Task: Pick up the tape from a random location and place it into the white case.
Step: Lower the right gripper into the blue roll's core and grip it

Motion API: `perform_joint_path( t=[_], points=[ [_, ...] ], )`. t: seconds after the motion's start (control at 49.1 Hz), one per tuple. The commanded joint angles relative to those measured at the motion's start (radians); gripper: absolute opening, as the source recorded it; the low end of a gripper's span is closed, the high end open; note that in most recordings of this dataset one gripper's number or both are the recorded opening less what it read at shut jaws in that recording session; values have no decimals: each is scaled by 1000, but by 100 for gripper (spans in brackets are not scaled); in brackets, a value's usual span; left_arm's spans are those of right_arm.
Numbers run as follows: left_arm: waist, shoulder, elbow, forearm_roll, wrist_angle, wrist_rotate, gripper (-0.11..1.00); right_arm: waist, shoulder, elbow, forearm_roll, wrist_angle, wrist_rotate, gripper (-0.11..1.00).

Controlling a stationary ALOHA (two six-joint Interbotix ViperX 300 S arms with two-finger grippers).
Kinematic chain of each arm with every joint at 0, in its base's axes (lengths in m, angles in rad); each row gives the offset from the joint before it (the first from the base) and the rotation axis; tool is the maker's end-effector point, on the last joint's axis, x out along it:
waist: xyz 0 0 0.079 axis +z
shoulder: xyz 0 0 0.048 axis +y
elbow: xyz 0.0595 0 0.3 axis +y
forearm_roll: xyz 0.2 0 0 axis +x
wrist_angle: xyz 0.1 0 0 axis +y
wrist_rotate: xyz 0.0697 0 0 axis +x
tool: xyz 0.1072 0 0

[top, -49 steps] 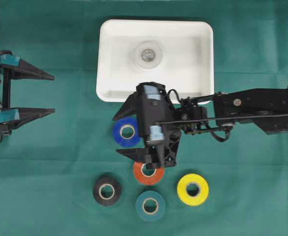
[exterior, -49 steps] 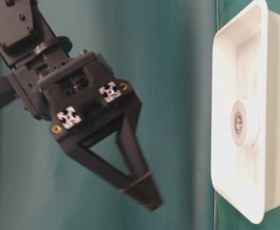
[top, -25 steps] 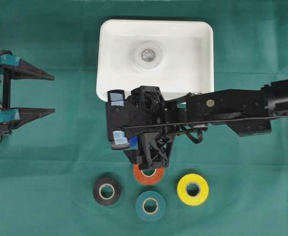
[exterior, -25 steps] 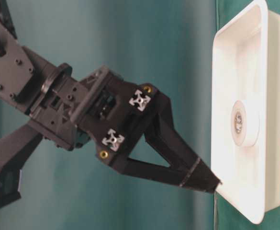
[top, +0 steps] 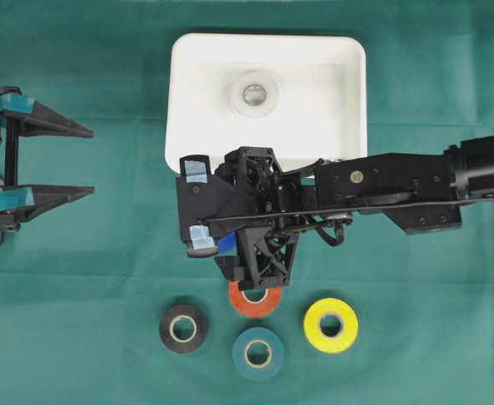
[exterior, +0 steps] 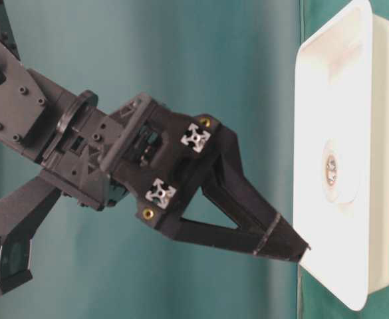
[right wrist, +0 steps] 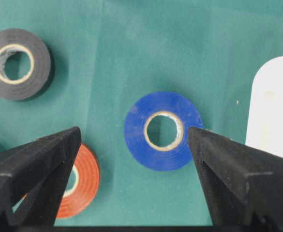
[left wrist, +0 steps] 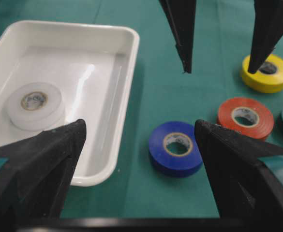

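My right gripper [right wrist: 134,133] points down and stands open, its fingers well above a blue tape roll [right wrist: 163,130] that lies flat on the green cloth, with no contact visible. From overhead the gripper [top: 230,229] hides most of that blue tape [top: 227,243]. The white case [top: 172,110] lies just beyond it, with a white roll [top: 254,93] inside. My left gripper [top: 91,162] rests open and empty at the left edge. Its wrist view shows the blue tape [left wrist: 176,147] beside the case [left wrist: 126,87].
Orange [top: 255,300], black [top: 183,328], teal [top: 257,353] and yellow [top: 330,325] tape rolls lie in front of the right gripper. In its wrist view the orange roll [right wrist: 78,181] sits close to one right finger, and the case's near rim [right wrist: 272,106] lies by the other finger.
Over the last second the right gripper has tilted downward and come lower over the blue tape. In the last half second it has barely moved. The left arm is still.
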Motion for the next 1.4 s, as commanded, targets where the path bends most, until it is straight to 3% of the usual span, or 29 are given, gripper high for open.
perform_joint_path(
  t=[0.0,0.61,1.384],
  points=[
    [-2,9,-12,0,-3,0,97,0,-15,-26,-2,-3,3,91],
    [-2,11,-12,-2,-3,0,97,0,-5,-18,-2,-9,5,91],
    [-2,11,-12,-3,-3,-17,97,-11,152,-11,-20,-77,5,91]
  ],
)
